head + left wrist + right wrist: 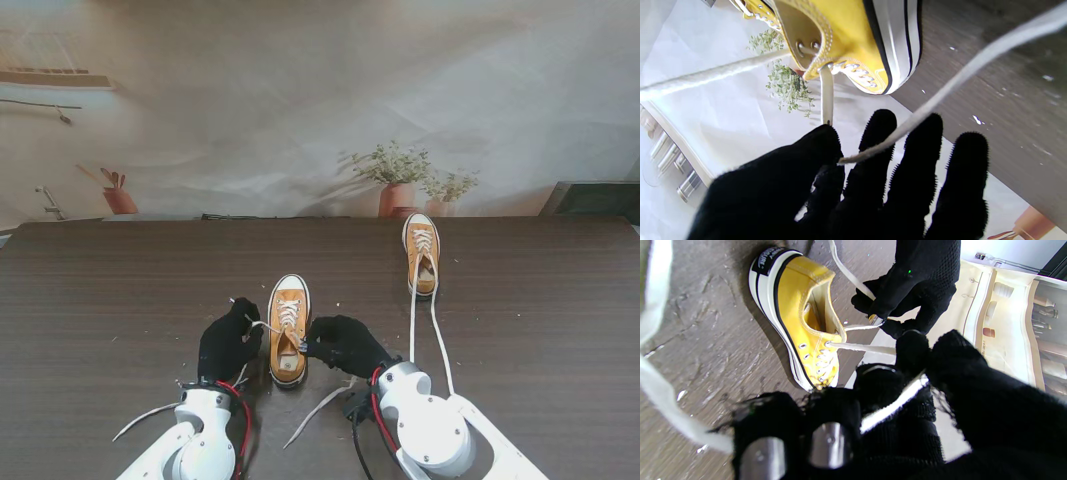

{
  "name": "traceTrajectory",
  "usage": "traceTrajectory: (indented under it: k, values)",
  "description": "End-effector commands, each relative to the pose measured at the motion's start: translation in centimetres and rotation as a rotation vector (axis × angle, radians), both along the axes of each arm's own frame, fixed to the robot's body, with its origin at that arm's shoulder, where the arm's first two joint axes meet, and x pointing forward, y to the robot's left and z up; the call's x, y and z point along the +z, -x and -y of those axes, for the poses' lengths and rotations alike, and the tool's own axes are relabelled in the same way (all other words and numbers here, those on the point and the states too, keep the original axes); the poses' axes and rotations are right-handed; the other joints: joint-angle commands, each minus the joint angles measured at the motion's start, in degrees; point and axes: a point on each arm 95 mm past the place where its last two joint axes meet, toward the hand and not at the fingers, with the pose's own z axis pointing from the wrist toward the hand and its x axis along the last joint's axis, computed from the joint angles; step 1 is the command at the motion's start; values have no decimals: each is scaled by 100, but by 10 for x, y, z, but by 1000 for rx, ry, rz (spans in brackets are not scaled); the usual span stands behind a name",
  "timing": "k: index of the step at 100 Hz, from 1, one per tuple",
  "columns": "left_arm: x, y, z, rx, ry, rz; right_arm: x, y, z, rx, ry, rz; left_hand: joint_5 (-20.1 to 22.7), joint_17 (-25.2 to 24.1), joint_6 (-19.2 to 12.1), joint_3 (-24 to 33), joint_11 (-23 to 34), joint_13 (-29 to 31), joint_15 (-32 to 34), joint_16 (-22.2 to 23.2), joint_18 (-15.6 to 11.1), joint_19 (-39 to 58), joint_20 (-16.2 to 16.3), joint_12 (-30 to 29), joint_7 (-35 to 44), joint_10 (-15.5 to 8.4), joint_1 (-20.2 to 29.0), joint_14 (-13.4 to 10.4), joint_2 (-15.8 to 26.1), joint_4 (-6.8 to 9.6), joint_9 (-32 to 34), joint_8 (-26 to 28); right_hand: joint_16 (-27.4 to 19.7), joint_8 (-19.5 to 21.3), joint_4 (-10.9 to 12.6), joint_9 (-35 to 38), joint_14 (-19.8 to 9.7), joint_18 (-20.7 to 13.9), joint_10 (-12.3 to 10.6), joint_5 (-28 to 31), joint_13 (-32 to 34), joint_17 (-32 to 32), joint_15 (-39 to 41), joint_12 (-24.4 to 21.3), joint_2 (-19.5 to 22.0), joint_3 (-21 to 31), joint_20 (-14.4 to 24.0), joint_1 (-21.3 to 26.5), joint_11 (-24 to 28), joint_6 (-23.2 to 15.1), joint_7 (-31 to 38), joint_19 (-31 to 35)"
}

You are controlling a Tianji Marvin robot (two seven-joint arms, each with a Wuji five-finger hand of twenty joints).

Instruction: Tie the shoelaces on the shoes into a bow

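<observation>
Stand view: near shoe (288, 330) lengthwise, toe away from me, left hand (228, 342) and right hand (343, 343) each pinching a lace.

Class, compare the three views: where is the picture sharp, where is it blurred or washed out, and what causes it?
Stand view: evenly lit, sharp; near shoe and far shoe are both crisp. Left wrist view: the lace crossing close to the lens is blurred, the pale backdrop washed out; the left hand is featureless black. Right wrist view: the shoe is sharp, but the right hand and nearest lace are soft.
</observation>
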Motion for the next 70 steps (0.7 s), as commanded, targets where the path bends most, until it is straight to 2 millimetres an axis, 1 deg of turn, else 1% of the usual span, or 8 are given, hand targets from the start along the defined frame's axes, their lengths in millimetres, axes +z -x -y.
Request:
traceTrajectory:
  k: [1, 20, 33, 51, 54, 59, 62, 70]
  values:
    - [-1, 1, 7, -6, 4, 5, 1, 3, -2, 19, 1, -5, -287, 76, 346, -272, 452, 344, 210, 199, 176, 373, 170, 291, 118, -270, 241, -244, 143, -128, 226, 0, 84, 62, -11, 261, -123, 22, 201, 186, 176, 200, 432, 46, 5, 103, -29, 140, 17, -193, 20, 1531]
    - [-1, -1, 12, 0, 118, 26, 2, 5, -2, 23, 2, -4, -101, 285, 264, -817, 2885, 892, 1459, 866, 30, 1000, 338, 1339, -70, -1179, 577, -917, 143, -253, 562, -269, 90, 61, -12, 274, -124, 26, 204, 183, 175, 200, 433, 42, 7, 105, -28, 146, 12, -171, 17, 1528]
    - [0, -1, 13, 15, 171, 49, 3, 6, -2, 21, 1, -4, -73, 441, 139, -1083, 3726, 1040, 2396, 1241, -6, 1351, 438, 1874, -137, -970, 677, -1306, 185, -195, 700, -421, 96, 60, -13, 285, -118, 28, 209, 180, 175, 200, 435, 40, 2, 108, -26, 150, 12, -152, 18, 1528]
    - [3, -1, 14, 51, 263, 71, 3, 8, -3, 30, -4, -9, 175, 1225, 106, -901, 3986, 1567, 2976, 1265, 115, 1815, 450, 2026, -207, -784, 615, -1577, -37, -132, 1141, -665, 101, 58, -11, 297, -109, 28, 213, 184, 175, 201, 438, 37, 2, 111, -25, 158, 10, -143, 19, 1527]
    - [3, -1, 14, 56, 277, 71, 3, 8, -3, 33, -5, -9, 227, 1394, 88, -748, 3984, 1678, 3135, 1097, 160, 2038, 113, 2066, -165, -734, 567, -1596, -103, -207, 1228, -781, 103, 57, -13, 298, -108, 28, 217, 181, 175, 201, 438, 36, 2, 107, -25, 155, 9, -136, 17, 1527]
    - [4, 0, 14, 64, 296, 76, 4, 8, -4, 36, -5, -8, 300, 1809, 62, -706, 3993, 1875, 3264, 1103, 220, 2288, 94, 2070, -188, -666, 562, -1642, -157, -185, 1334, -828, 104, 56, -11, 306, -111, 28, 222, 181, 175, 201, 439, 36, 6, 109, -25, 159, 11, -138, 17, 1527]
    - [4, 0, 14, 68, 306, 77, 4, 8, -4, 37, -5, -6, 316, 1996, 52, -689, 3988, 1877, 3474, 1148, 241, 2608, -295, 2109, -203, -620, 564, -1657, -165, -184, 1369, -828, 106, 56, -13, 308, -113, 28, 217, 183, 175, 201, 440, 35, 4, 105, -25, 154, 10, -136, 18, 1527]
    - [5, 1, 13, 75, 313, 75, 6, 9, -4, 42, -4, -5, 319, 2346, 48, -730, 4007, 1884, 3968, 1273, 186, 3231, -280, 2151, -205, -580, 583, -1717, -154, -173, 1421, -835, 112, 53, -11, 315, -115, 28, 207, 187, 175, 201, 445, 33, 0, 109, -24, 157, 10, -119, 18, 1527]
